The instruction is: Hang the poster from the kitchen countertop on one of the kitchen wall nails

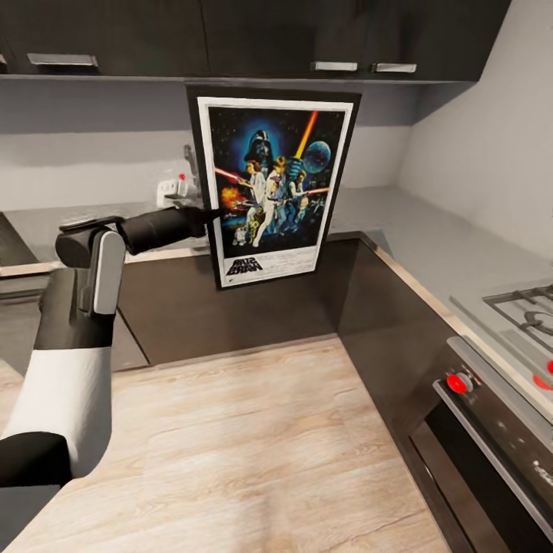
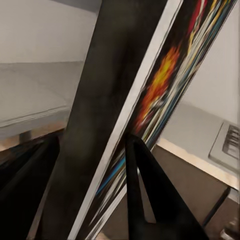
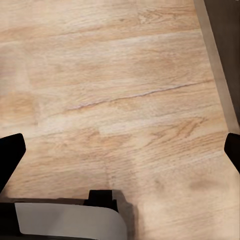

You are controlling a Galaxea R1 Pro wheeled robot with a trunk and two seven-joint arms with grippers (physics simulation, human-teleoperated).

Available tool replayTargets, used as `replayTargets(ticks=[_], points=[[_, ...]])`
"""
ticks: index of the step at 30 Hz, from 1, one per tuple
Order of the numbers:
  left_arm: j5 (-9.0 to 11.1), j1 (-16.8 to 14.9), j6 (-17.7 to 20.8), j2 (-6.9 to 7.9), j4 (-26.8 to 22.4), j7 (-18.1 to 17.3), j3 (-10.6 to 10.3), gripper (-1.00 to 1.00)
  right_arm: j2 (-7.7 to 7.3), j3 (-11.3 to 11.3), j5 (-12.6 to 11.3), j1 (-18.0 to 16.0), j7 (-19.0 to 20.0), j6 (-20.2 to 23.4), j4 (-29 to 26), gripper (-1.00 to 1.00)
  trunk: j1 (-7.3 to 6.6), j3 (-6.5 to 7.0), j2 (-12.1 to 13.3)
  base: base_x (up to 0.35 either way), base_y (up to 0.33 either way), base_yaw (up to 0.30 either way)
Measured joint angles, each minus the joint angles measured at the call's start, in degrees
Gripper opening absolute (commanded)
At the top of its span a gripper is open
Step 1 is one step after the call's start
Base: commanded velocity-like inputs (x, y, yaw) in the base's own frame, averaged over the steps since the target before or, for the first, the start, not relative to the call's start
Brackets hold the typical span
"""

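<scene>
Kitchen corner: smooth grey L-shaped countertop over dark grey-brown base cabinets, pale wood plank floor below, dark wall cabinets above, steel hob and oven at the robot's right. Portrait rectangular Star Wars poster with thin black frame and white inner border is off the countertop, held upright in the air in front of the grey back wall, top edge about level with the wall cabinets' underside. Left gripper has it by its left edge, a little below mid-height; in the left wrist view the two dark fingers straddle the frame edge, jaws narrow and clamped on the poster. Long axis near vertical, face toward the head camera, back toward the wall. Right gripper: tips sit wide apart over bare floor, nothing between them, so the left arm does this one. Can't make out any wall nail; white socket on the wall beside the left forearm. Judgement: pickup done, hanging not yet. Next move hinges on finding a nail and bringing the poster's top back edge flat to the wall there; the off-centre side grip may let it swing.
</scene>
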Motion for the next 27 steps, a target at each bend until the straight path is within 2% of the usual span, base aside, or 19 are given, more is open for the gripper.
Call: replayTargets(ticks=[3, 4, 7, 9, 13, 20, 24, 27], points=[[0.1, 3.6, 0.0, 0.15, -1.8, -0.2, 0.0, -1.0, 0.0, 0.0, 0.0, 0.0, 0.0, 0.0, 0.0, 1.0, 0.0, 0.28, 0.0, -0.005, 0.0, 0.0], [0.4, 7.0, 0.2, 0.34, -3.6, -1.5, 0.1, -1.0, -0.02, -0.1, 0.0, 0.0, 0.0, 0.0, 0.0, 1.0, 0.0, 0.36, 0.0, -0.002, 0.0, 0.0], [0.1, 10.7, -0.1, 0.93, -5.0, -4.6, 0.4, -1.0, -0.08, -0.1, 0.0, 0.0, 0.0, 0.0, 0.0, 1.0, 0.0, 0.65, 0.0, -0.001, 0.0, 0.0], [-0.1, 14.8, -0.3, 2.63, -5.7, -10.1, 2.5, -1.0, -0.14, -0.2, 0.0, 0.0, 0.0, 0.0, 0.0, 1.0, 0.0, 0.84, 0.0, 0.0, 0.0, 0.0], [-0.2, 19.7, -1.3, 3.67, -6.1, -15.2, 6.0, -1.0, -0.17, -0.2, 0.0, 0.0, -0.1, 0.0, 0.0, 1.0, 0.0, 1.22, 0.0, 0.0, 0.0, 0.0], [-0.3, 27.2, -8.0, 4.07, -6.1, -17.5, 7.8, -1.0, -0.18, -0.1, 0.0, 0.0, -0.1, 0.0, 0.0, 1.0, 0.0, 1.88, 0.0, 0.0, 0.0, 0.0], [-0.3, 32.3, -9.5, 4.01, -6.1, -17.7, 8.0, -1.0, -0.18, 0.0, 0.0, 0.0, -0.1, 0.0, 0.1, 1.0, 0.0, 2.25, 0.0, 0.0, 0.0, 0.0], [-0.2, 34.5, -9.7, 3.98, -5.9, -17.8, 8.0, -1.0, -0.18, 0.1, 0.1, 0.0, -0.1, 0.0, 0.1, 1.0, 0.0, 2.54, 0.0, 0.0, 0.0, 0.0]])
